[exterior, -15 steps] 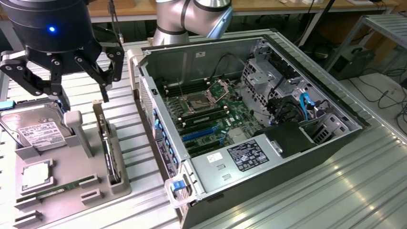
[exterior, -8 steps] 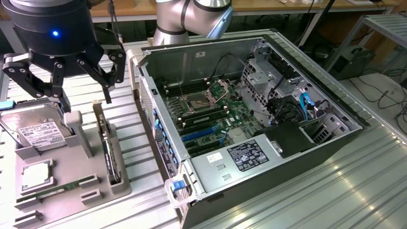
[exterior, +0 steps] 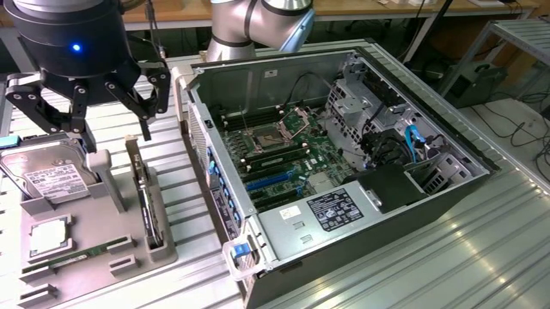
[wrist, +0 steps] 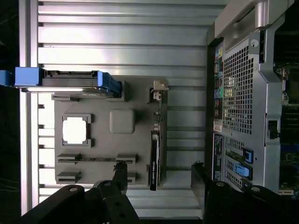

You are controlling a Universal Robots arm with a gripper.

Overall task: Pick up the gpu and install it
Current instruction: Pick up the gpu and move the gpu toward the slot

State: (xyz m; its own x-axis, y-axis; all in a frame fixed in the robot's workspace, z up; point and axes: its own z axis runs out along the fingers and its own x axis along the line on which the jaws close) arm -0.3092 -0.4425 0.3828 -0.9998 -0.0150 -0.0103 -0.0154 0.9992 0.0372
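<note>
Gpu (exterior: 144, 199) thin, dark, flat, standing on edge in grey moulded tray (exterior: 86, 225), black gripper (exterior: 116, 137) spread wide above it

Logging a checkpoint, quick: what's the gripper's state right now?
Gripper: open, holding nothing; the gpu stands on edge in the gray tray, untouched.

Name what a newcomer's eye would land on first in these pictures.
The opened computer case, motherboard exposed, dominates the exterior view's centre and right. At that view's upper left hangs the black gripper, jaws spread, above a grey tray where the gpu stands on edge near a hard drive.
</note>
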